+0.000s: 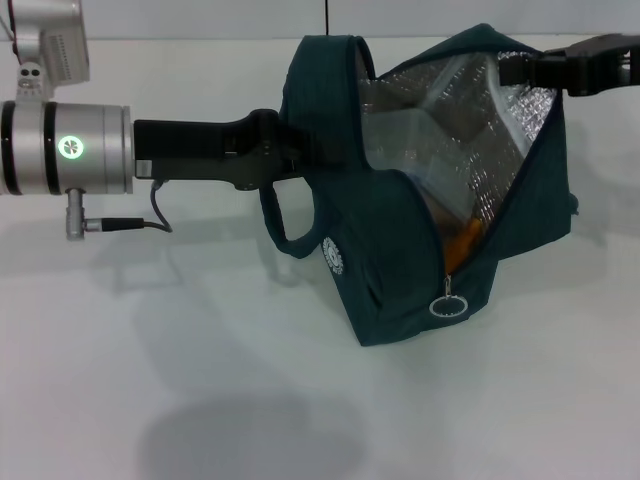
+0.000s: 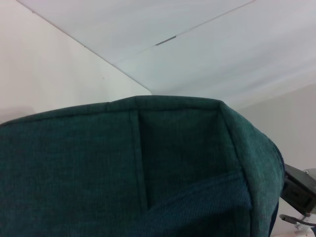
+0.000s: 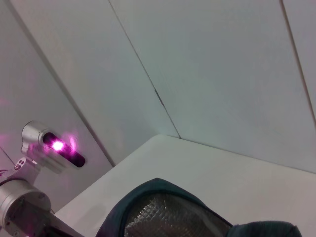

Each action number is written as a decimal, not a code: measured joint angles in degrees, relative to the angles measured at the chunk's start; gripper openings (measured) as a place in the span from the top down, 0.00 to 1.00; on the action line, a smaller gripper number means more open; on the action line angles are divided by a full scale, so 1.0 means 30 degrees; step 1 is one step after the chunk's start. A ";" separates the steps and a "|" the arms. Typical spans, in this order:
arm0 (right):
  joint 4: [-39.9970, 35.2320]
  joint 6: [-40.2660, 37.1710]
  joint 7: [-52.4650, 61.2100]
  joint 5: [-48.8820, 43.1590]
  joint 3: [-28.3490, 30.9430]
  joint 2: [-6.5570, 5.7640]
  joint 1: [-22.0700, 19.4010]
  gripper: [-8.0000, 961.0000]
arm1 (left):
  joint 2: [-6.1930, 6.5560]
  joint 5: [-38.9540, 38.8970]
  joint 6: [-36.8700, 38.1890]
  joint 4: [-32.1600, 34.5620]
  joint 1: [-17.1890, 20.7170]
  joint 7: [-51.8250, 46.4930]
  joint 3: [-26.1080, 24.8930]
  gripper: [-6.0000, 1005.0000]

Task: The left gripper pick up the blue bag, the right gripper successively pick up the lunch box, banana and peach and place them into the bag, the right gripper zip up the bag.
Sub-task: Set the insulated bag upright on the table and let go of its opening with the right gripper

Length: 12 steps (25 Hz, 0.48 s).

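Note:
The blue bag [image 1: 400, 260] hangs tilted above the white table, its mouth wide open and its silver foil lining [image 1: 450, 110] showing. My left gripper [image 1: 292, 152] comes in from the left and is shut on the bag's fabric at its upper left edge. Deep in the opening, an orange-yellow piece of the banana [image 1: 463, 243] shows. A pale boxy shape inside may be the lunch box [image 1: 412, 128]. The peach is hidden. My right gripper [image 1: 508, 70] reaches in from the upper right to the bag's top rim. The ring zipper pull [image 1: 447, 303] dangles at the low end of the opening.
A white table [image 1: 200, 380] lies below, with the bag's shadow on it. Teal fabric [image 2: 148, 173] fills the left wrist view. The right wrist view shows the bag's rim and foil [image 3: 163, 217], my left arm [image 3: 22, 207] and a white wall behind.

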 joint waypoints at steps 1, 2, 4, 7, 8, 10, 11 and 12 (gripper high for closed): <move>0.0004 -0.0007 -0.0003 0.0000 0.0002 0.0000 0.0005 0.98 | 0.0015 0.0000 0.0000 0.0001 -0.0013 -0.0001 0.0015 0.96; 0.0006 -0.0054 -0.0005 0.0002 0.0004 0.0000 0.0021 0.98 | 0.0043 0.0000 0.0003 0.0001 -0.0027 -0.0007 0.0036 0.96; 0.0007 -0.0263 0.0003 0.0051 -0.0012 0.0034 0.0067 0.98 | 0.0112 0.0001 0.0070 0.0005 -0.0025 -0.0067 0.0061 0.96; -0.0100 -0.0792 0.0079 0.0568 0.0006 0.0107 0.0068 0.98 | 0.0202 -0.0027 0.0293 0.0067 0.0006 -0.0161 0.0068 0.96; -0.0126 -0.1013 0.0103 0.0898 0.0024 0.0100 0.0053 0.97 | 0.0228 -0.0046 0.0404 0.0082 0.0008 -0.0190 0.0070 0.96; -0.0141 -0.1299 0.0166 0.1474 0.0032 0.0036 0.0052 0.96 | 0.0292 -0.0095 0.0715 0.0126 0.0008 -0.0274 0.0064 0.96; -0.0148 -0.1404 0.0211 0.1710 0.0035 -0.0003 0.0051 0.96 | 0.0334 -0.0106 0.0849 0.0131 0.0008 -0.0357 0.0060 0.96; -0.0159 -0.1451 0.0248 0.1829 0.0036 -0.0034 0.0047 0.95 | 0.0366 -0.0094 0.0919 0.0133 0.0001 -0.0453 0.0058 0.96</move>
